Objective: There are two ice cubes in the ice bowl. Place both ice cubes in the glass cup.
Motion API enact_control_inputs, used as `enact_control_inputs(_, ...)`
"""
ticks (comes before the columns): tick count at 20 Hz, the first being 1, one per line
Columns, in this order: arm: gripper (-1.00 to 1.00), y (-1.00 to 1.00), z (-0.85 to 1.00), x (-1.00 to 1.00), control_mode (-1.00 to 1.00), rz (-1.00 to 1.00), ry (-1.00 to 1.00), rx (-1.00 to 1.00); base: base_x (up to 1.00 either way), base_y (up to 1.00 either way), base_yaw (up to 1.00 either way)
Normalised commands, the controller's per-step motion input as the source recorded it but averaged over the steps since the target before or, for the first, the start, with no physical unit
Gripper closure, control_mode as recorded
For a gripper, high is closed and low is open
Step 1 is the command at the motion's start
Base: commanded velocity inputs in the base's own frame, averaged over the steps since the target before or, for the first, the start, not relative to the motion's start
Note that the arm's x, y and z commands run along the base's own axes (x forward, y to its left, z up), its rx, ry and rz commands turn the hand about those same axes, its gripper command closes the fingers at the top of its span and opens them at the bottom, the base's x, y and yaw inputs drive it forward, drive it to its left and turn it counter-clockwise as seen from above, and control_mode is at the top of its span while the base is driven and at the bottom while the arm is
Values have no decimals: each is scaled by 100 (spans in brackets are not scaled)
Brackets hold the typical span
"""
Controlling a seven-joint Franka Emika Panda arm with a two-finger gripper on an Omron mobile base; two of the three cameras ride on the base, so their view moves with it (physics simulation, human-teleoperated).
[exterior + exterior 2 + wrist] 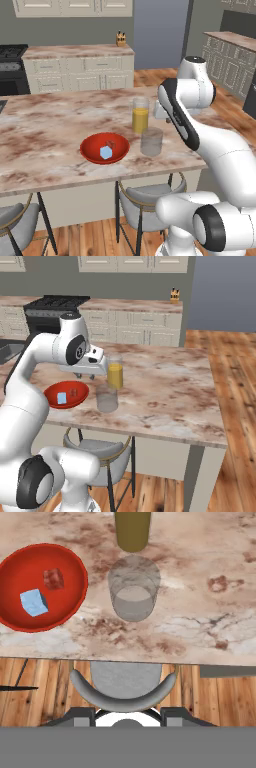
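Above the counter edge (pixel 60 643) the arm bends forward, hand pointing down over the glass cup (pixel 133 594); both ice cubes (pixel 34 602) lie in the ice bowl (pixel 20 567). I cannot tell if the gripper (pixel 85 376) is spread.

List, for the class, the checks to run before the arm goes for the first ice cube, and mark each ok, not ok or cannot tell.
1. Both cubes in the ice bowl: the pale blue ice cube and the reddish-brown ice cube lie apart on its floor. Ok.
2. Glass cup upright and empty, beside the bowl, not touching it. Ok.
3. Juice glass stands close behind the cup, a thing to avoid bumping. Not ok.
4. Hand open for a grasp: its fingers are not clear enough to judge. Cannot tell.
5. Hand above the bowl: the hand view centres on the cup and counter edge instead. Not ok.
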Motion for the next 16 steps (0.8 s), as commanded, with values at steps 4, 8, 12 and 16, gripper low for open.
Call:
enact_control_inputs(4,-100,0,0,0,-100,0,-1,0,0,0,0)
enact_control_inputs(8,-100,0,-11,-1,-100,0,2,0,0,0,0)
enact_control_inputs(12,-100,30,-11,3,-100,-1,5,0,0,0,0)
enact_control_inputs(16,-100,70,-14,4,-100,-1,1,0,0,0,0)
